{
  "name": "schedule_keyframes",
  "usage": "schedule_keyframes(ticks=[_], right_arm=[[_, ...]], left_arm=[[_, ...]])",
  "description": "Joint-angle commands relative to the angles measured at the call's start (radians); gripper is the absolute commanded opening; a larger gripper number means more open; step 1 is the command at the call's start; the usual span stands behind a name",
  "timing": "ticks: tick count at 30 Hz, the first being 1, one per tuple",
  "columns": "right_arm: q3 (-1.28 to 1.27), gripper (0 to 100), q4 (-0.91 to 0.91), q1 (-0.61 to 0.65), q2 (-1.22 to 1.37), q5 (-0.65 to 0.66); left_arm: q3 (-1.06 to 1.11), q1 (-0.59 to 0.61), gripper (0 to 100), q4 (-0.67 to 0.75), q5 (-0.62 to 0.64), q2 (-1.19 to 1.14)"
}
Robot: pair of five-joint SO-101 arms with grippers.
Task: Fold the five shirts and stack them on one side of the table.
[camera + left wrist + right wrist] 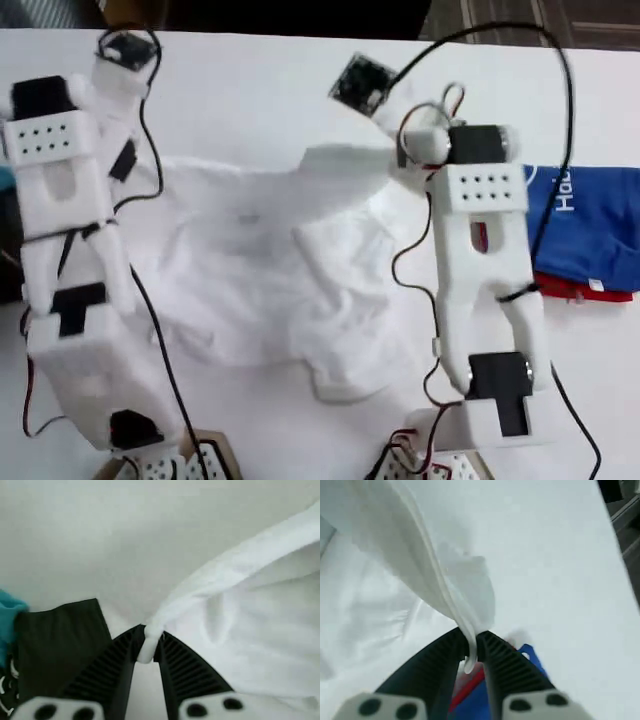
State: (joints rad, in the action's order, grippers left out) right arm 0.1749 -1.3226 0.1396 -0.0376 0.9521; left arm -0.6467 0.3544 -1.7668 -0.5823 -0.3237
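white tabletop (290, 90) stretches out in front of you, and the crumpled white cotton shirt (270, 270) lies spread across its middle, between your two arms. your left gripper (149, 647) has its black ribbed jaws closed to a thin gap on a bunched corner of that shirt, and the cloth stretches away from the pinch. your right gripper (472, 652) is closed the same way on a doubled hem of the shirt, which rises off the table as a lifted flap. from above, that lifted edge shows on the far side of the shirt, next to the right arm's wrist. a folded blue shirt (590, 220) sits at the table's right edge, just beside the right arm, with the edge of a red garment (575, 290) showing under it. a scrap of teal fabric (7, 617) shows at the table's left edge, near the left arm.
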Motion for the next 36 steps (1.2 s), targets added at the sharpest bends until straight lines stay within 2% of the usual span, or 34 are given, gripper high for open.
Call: schedule_keyframes(ticks=[1, 7, 18, 26, 28, 36], right_arm=[[0.161, 2.0, -0.053, -0.007, -0.136, -0.012], [0.241, 2.0, -0.077, -0.036, -0.280, -0.009], [0.241, 1.9, -0.252, -0.047, -0.668, -0.012], [0.308, 1.9, -0.239, -0.053, -0.800, -0.008], [0.361, 1.9, -0.213, -0.087, -0.808, -0.003], [0.414, 1.9, -0.064, -0.104, -0.786, 0.124]], left_arm=[[-0.008, -0.008, 3, -0.020, 0.006, 0.213], [0.122, -0.011, 3, -0.018, -0.086, 0.540], [0.321, -0.012, 3, -0.017, -0.110, 1.066], [0.326, -0.006, 3, 0.005, -0.149, 1.229], [0.320, -0.006, 3, 0.005, -0.150, 1.266], [0.199, -0.006, 2, 0.006, -0.190, 1.350]])
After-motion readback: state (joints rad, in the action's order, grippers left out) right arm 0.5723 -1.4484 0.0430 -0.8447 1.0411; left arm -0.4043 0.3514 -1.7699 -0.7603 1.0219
